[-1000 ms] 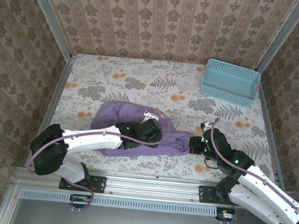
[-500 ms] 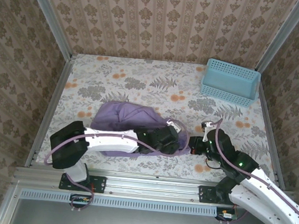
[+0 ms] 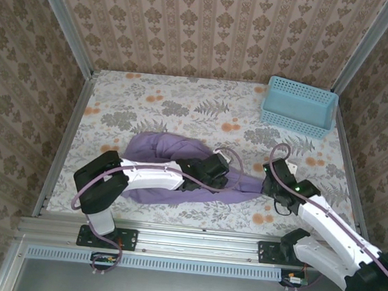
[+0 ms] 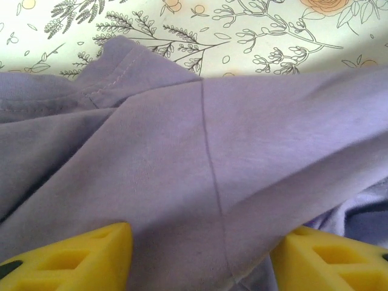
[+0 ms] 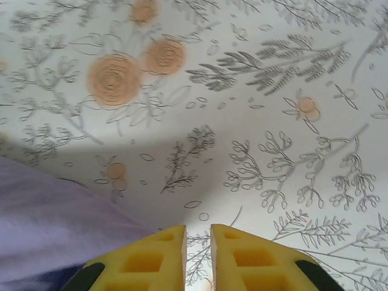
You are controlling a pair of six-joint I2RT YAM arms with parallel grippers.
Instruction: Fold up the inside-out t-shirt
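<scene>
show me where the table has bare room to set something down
Widest free patch: the far half of the table, bordered by the back wall, the blue basket and the t-shirt. A smaller one lies between the basket and the right arm. The near edge is crowded: the t-shirt, the left arm and the right arm.

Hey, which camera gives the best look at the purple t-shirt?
Top external: it shows nearly the whole t-shirt, bunched on the table. Left wrist shows close-up cloth and a seam; right wrist catches just one purple edge.
</scene>
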